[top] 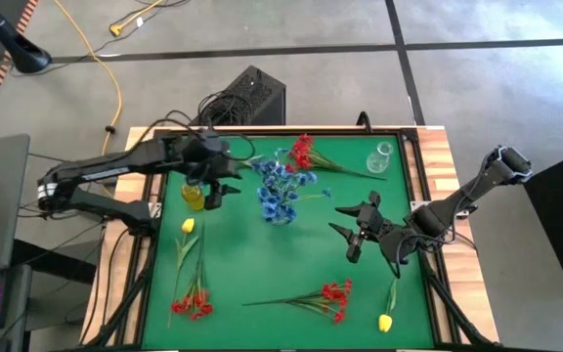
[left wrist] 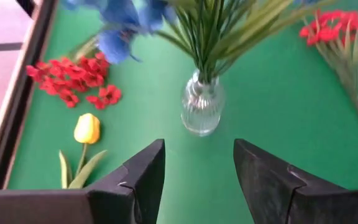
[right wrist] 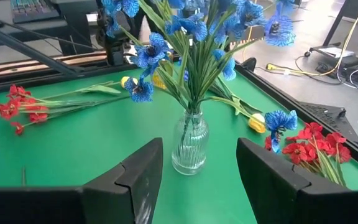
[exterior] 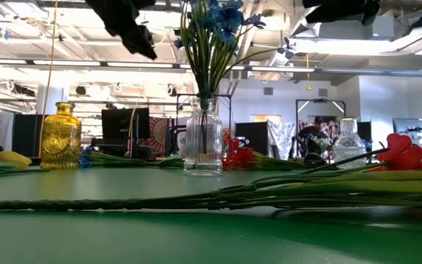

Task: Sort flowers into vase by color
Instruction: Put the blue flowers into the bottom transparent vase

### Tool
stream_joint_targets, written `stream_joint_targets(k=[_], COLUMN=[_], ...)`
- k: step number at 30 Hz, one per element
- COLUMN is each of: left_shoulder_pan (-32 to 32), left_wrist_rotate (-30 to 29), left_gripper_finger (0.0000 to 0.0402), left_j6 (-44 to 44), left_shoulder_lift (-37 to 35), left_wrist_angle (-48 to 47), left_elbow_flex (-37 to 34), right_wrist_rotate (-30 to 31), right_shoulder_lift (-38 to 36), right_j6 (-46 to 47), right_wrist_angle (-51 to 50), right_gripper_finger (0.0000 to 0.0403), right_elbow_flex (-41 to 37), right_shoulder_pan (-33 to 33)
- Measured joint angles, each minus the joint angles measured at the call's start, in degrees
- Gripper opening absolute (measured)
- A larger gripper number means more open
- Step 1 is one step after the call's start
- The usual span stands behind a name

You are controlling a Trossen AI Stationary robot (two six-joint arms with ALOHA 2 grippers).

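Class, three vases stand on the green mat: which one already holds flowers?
The clear ribbed vase mid-mat, holding blue flowers; the yellow vase and the other clear vase hold none.

Even bright overhead lighting; ceiling lights (exterior: 42, 70) glare in low view. Nearest stems (exterior: 196, 198) soft; blue blooms (left wrist: 126, 15) above left gripper (left wrist: 197, 165) blurred.
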Motion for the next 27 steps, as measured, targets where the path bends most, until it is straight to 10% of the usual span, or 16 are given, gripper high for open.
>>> stream_joint_targets(k=[27], left_shoulder_pan=[-28.42], left_wrist_rotate=[-13.53], left_gripper_finger=[0.0179], left_j6=[-12.62], left_shoulder_lift=[-5.57], left_wrist_angle=[-1.88], left_elbow_flex=[-0.09], right_wrist_rotate=[-7.64], right_shoulder_lift=[0.04], right_j6=[6.42], right_wrist_angle=[8.26], right_gripper_finger=[0.0230], right_elbow_flex=[0.00], right_shoulder_pan=[3.20])
